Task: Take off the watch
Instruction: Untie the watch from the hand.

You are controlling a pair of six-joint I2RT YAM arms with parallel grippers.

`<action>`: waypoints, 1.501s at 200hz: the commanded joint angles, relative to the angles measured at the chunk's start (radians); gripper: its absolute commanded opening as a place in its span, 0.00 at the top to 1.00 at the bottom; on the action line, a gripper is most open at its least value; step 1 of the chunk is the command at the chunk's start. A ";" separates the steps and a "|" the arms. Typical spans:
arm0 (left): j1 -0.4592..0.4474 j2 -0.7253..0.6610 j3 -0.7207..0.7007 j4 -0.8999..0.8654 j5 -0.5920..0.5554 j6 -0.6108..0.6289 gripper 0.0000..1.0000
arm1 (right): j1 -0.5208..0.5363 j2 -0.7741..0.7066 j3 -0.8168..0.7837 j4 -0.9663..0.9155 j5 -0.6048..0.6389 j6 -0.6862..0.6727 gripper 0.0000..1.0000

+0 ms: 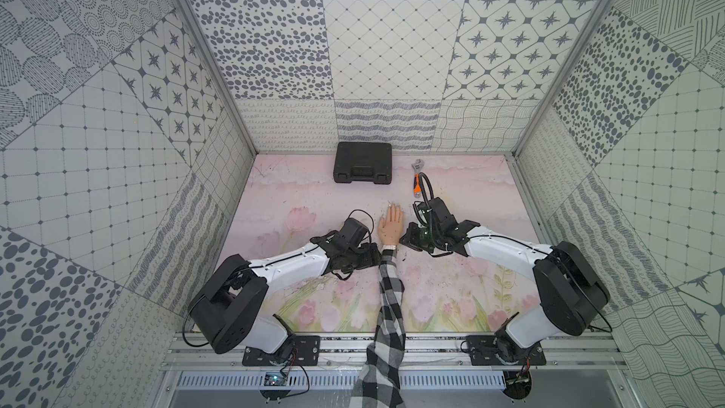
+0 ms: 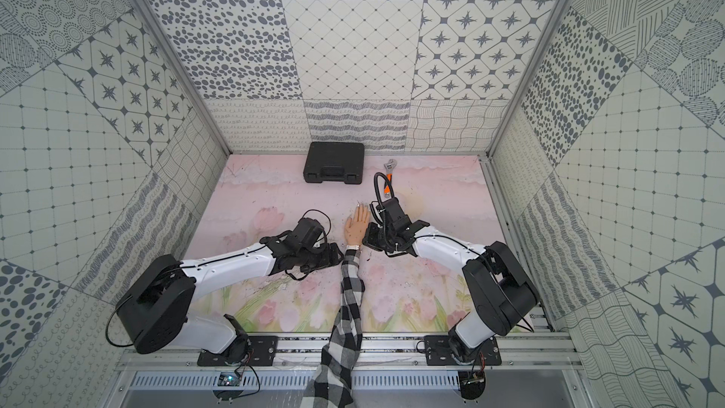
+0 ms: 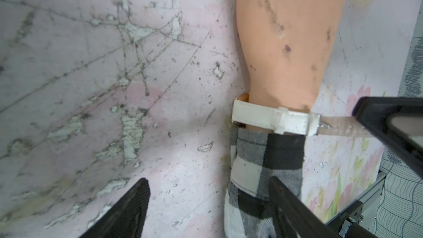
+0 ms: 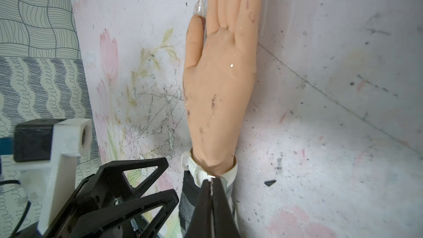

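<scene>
Now right claw [image 4: 211,179] clamped on watch [image 3: 272,120] strap tail, strap axis running straight into it; left claw [image 3: 208,180] wide, watch just ahead beyond sleeve [image 3: 263,156].

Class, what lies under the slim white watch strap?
Under the slim white watch strap shows the peach plastic mannequin wrist, next to the checked fabric sleeve. The skin directly beneath and the watch face are covered.
</scene>
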 commanded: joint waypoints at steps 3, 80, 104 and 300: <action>-0.031 -0.010 -0.042 0.013 0.032 -0.013 0.22 | 0.008 -0.002 0.048 0.026 -0.024 0.011 1.00; -0.100 0.133 -0.028 0.124 0.029 -0.047 0.25 | 0.096 0.125 0.186 -0.049 0.017 -0.013 1.00; -0.100 0.141 -0.025 0.128 0.030 -0.046 0.25 | 0.123 0.193 0.224 -0.119 0.085 -0.031 1.00; -0.016 0.047 0.082 0.044 -0.059 -0.034 0.20 | 0.051 -0.008 0.135 -0.131 0.092 -0.013 1.00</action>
